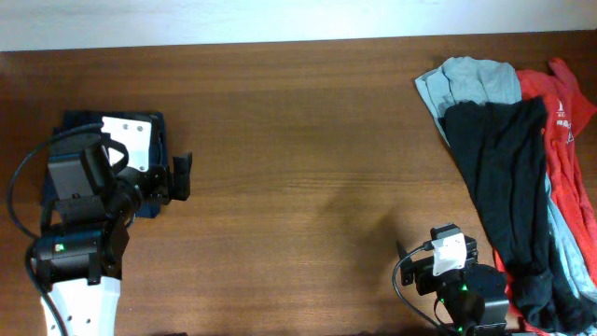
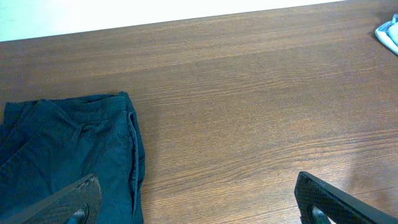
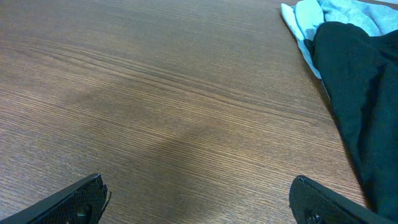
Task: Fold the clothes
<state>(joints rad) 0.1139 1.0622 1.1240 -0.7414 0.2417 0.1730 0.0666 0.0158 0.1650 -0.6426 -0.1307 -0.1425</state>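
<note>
Navy shorts (image 2: 68, 149) lie bundled at the table's (image 2: 249, 93) left end, partly beneath the left gripper (image 2: 199, 208), its jaws spread and empty; pulling away low could snag the fold. The right gripper (image 3: 199, 208) also gapes.
</note>
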